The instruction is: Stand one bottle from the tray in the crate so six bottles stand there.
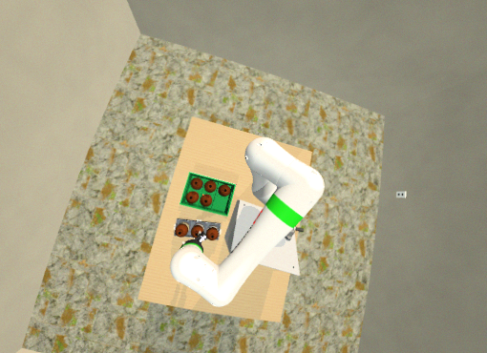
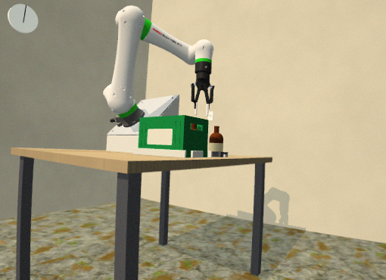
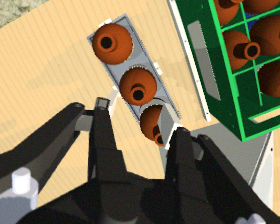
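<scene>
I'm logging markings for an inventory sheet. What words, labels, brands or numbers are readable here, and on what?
Nothing reads clearly.
Red lettering on the arm's upper link: too small and blurred to read.
Pale label band on the brown bottle: no text visible.
White panel on the green crate: blank.
Wall clock: no numerals visible.

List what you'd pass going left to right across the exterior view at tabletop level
Table's left edge → white arm pedestal → green crate → brown bottle on the tray → table's right edge.
</scene>
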